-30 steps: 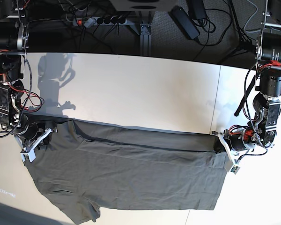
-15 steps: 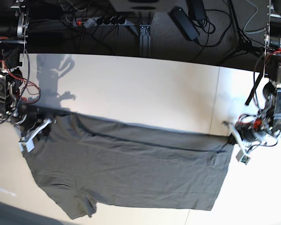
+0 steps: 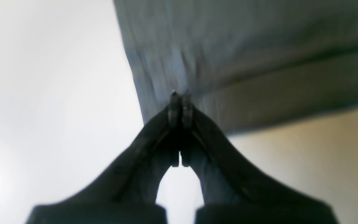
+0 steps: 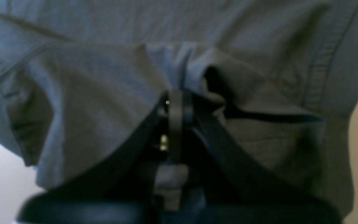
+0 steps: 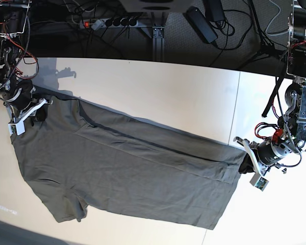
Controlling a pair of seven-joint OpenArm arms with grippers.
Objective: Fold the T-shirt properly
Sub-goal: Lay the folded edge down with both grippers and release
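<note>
The dark olive-grey T-shirt [image 5: 127, 168] lies stretched across the white table, one sleeve hanging toward the near left edge. My left gripper [image 5: 245, 164], on the base view's right, is shut on the shirt's hem corner; in the left wrist view [image 3: 179, 96] its closed tips pinch the cloth [image 3: 244, 49]. My right gripper [image 5: 34, 113], on the base view's left, is shut on the shoulder end; the right wrist view [image 4: 176, 96] shows bunched fabric [image 4: 89, 84] around the closed jaws. The collar and label are not visible.
The white table [image 5: 158, 97] runs bare behind the shirt, with a panel seam at the right [image 5: 234, 107]. Cables, a power strip [image 5: 109, 22] and a black adapter [image 5: 201, 23] lie on the dark floor beyond the far edge.
Both grippers kept their hold. The right gripper carried the shoulder end up and away toward the far left; the left gripper moved slightly. The shirt now lies slanted and more stretched.
</note>
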